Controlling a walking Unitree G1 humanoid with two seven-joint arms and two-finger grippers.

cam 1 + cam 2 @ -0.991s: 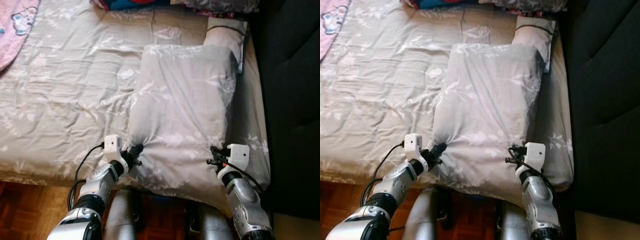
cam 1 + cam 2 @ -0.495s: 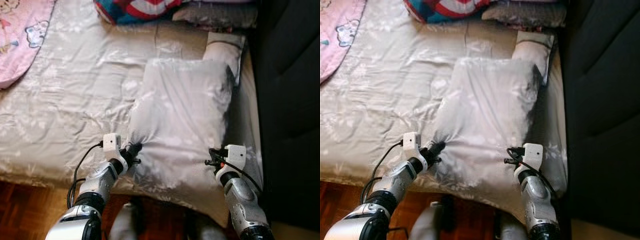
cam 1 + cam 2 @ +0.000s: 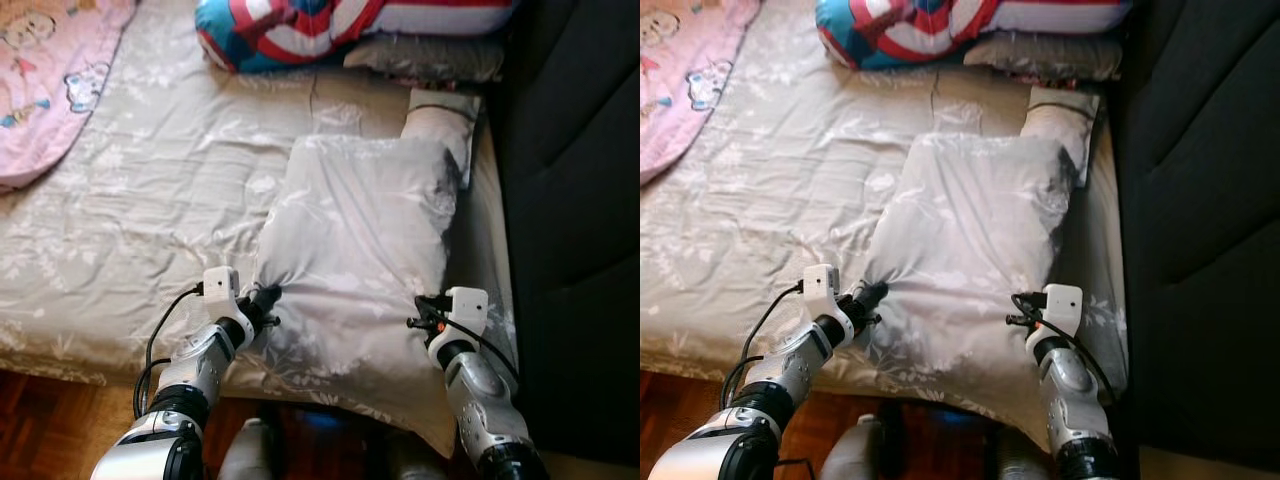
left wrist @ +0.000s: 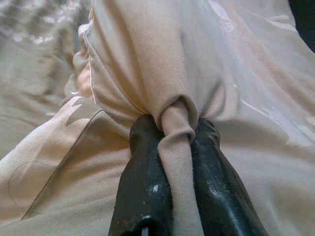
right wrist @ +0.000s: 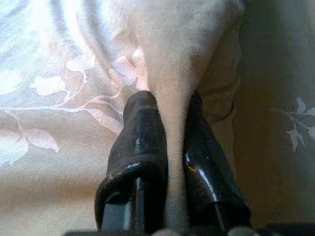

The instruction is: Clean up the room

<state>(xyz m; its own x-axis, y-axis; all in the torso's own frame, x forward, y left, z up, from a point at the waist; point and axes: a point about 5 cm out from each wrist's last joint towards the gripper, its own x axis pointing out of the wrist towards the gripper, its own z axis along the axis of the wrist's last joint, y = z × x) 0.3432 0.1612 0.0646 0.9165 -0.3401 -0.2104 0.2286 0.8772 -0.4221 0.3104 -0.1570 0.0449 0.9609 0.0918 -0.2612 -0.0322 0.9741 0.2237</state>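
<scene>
With the left gripper (image 3: 268,299) and right gripper (image 3: 415,322) each clenched on a side edge of the grey pillow (image 3: 355,240) at the bed's (image 3: 130,200) near edge, the robot should carry it level toward the head.

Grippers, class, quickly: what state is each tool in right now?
Left tool: shut on a pinched fold at the left side of the grey leaf-patterned fabric pillow.
Right tool: shut on a fold at the pillow's right side.
</scene>
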